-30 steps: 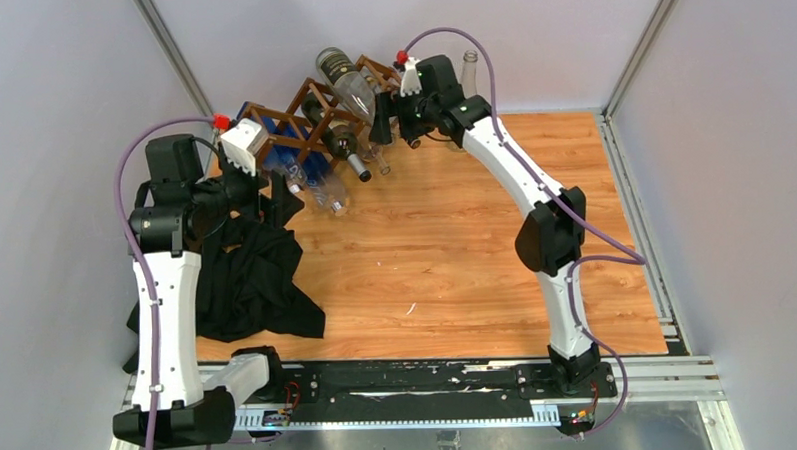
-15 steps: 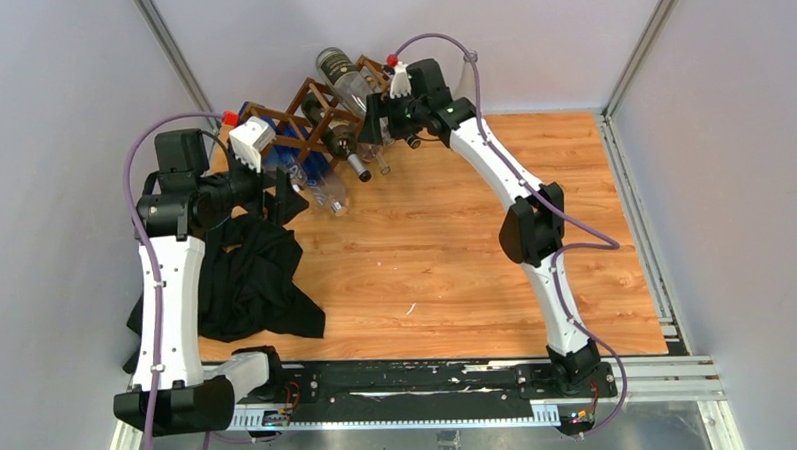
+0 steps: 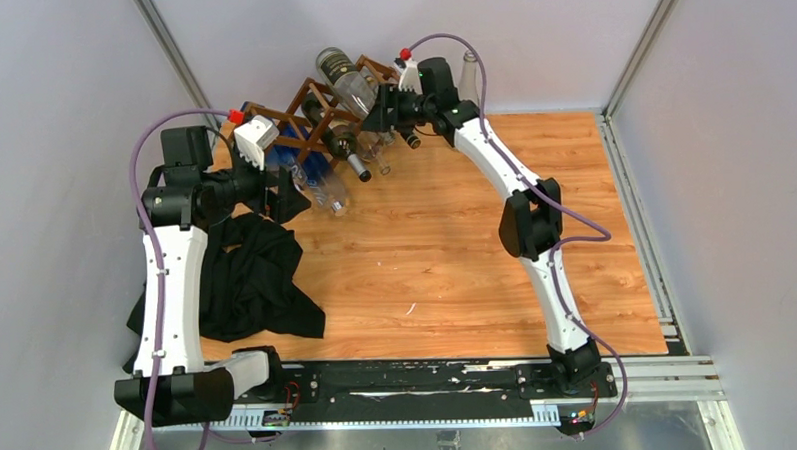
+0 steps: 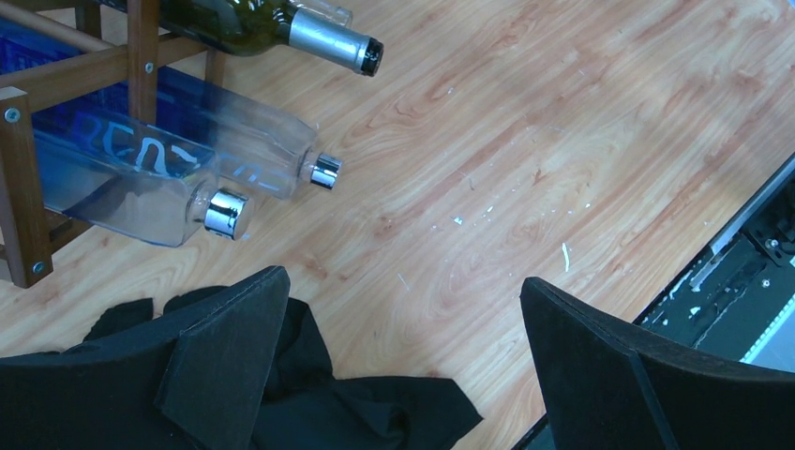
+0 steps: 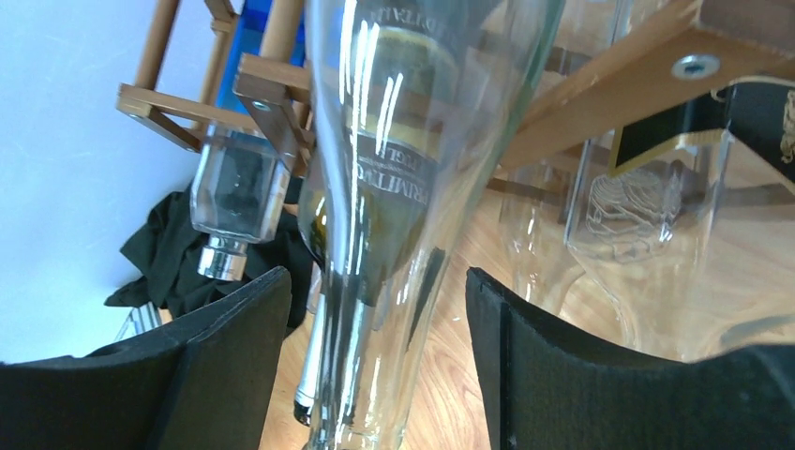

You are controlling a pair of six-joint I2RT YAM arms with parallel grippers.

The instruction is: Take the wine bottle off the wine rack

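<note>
On the dark green bottle (image 4: 253,14) lying in the wine rack (image 3: 305,108) I can read only "PRIMITI", seen through clear glass. The blue bottle (image 4: 103,159) low in the rack has pale letters that I cannot make out. The wine bottle (image 3: 353,86) is of clear glass with a long thin neck. It lies tilted at the rack's top, with the neck pointing down toward the worktop (image 3: 455,243). The right end effector (image 5: 377,277) is half spread around this neck, with a gap on each side. The left end effector (image 4: 403,286) is spread wide beside the rack and grips nothing.
</note>
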